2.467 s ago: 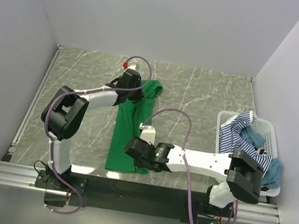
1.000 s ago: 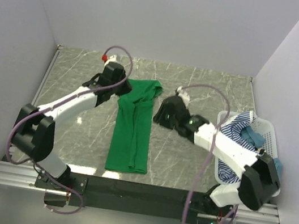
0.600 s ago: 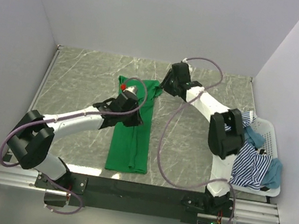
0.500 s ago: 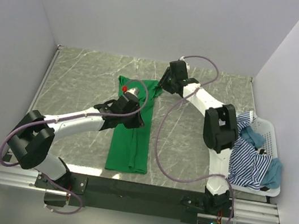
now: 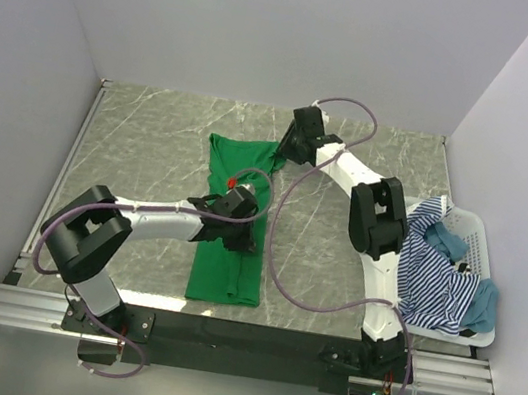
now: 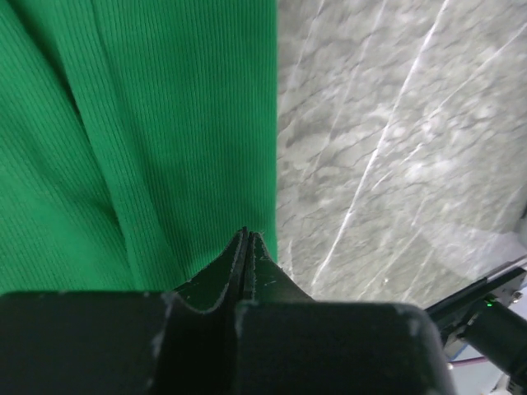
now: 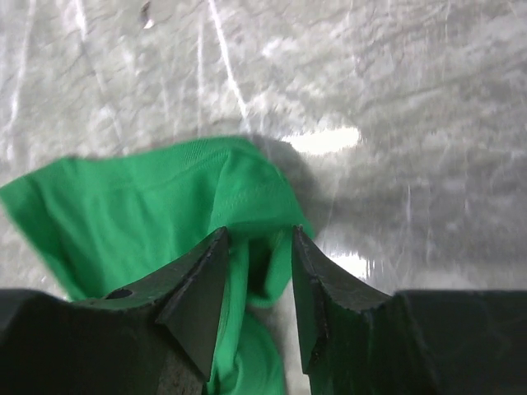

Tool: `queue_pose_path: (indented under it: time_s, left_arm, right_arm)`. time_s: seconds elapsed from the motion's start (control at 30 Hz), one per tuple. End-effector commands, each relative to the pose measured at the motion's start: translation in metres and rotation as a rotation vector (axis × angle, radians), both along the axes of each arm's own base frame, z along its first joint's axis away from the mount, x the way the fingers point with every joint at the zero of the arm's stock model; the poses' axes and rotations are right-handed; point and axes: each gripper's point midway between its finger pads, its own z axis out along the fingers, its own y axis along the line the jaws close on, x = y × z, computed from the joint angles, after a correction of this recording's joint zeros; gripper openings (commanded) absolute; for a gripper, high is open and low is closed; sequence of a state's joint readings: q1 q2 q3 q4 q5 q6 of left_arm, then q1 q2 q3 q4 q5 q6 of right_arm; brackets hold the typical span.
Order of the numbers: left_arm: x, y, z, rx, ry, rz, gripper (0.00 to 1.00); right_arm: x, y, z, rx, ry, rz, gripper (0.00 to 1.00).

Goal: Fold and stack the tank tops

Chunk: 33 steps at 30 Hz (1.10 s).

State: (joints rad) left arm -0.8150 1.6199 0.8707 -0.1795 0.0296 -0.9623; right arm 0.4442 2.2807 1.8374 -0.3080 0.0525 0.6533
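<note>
Slid to mid-garment, left gripper (image 6: 245, 235) sits closed; right gripper (image 7: 258, 239), parted astride the green tank top's (image 5: 228, 275) corner, may catch one layer.

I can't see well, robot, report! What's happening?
Left gripper shut, at green tank top's middle. Right gripper open, straddling its far corner. Striped top in basket.

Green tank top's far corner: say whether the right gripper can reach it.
Probably yes: the right gripper stands open with its jaws either side of the green tank top at that corner, nothing in between.
</note>
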Motion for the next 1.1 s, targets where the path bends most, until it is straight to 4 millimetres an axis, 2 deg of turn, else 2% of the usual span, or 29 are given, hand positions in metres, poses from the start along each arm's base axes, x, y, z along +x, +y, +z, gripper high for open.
queue_pose_path:
  time_s: [0.0, 0.27, 0.43, 0.67, 0.8, 0.83, 0.9, 0.97, 1.07]
  left_arm:
    - [-0.002, -0.005, -0.002, -0.008, 0.006, -0.001, 0.01]
    - [-0.011, -0.001, -0.012, 0.017, 0.033, -0.008, 0.01]
    - [-0.021, 0.003, -0.024, 0.037, 0.070, -0.008, 0.01]
    - [-0.025, 0.006, -0.027, 0.049, 0.081, -0.010, 0.01]
    - [-0.029, 0.007, -0.032, 0.047, 0.100, -0.012, 0.01]
    - [-0.030, 0.008, -0.033, 0.050, 0.104, -0.011, 0.01]
    - [-0.031, 0.008, -0.034, 0.048, 0.106, -0.014, 0.01]
    - [-0.035, 0.008, -0.035, 0.045, 0.112, -0.020, 0.01]
    - [-0.038, 0.008, -0.037, 0.047, 0.119, -0.029, 0.01]
  right_arm:
    - [0.015, -0.006, -0.005, -0.050, -0.014, -0.022, 0.43]
    - [0.013, -0.019, -0.009, -0.086, -0.037, -0.057, 0.43]
    - [0.015, -0.018, -0.008, -0.085, -0.034, -0.057, 0.46]
    - [0.019, -0.012, -0.008, -0.060, -0.030, -0.057, 0.45]
    - [0.020, -0.012, -0.010, -0.051, -0.020, -0.066, 0.29]
    - [0.021, -0.011, -0.008, -0.050, -0.023, -0.066, 0.22]
    - [0.023, -0.012, -0.007, -0.055, -0.026, -0.075, 0.15]
    - [0.023, -0.013, -0.008, -0.064, -0.022, -0.078, 0.12]
    - [0.027, -0.017, 0.001, -0.093, -0.038, -0.089, 0.02]
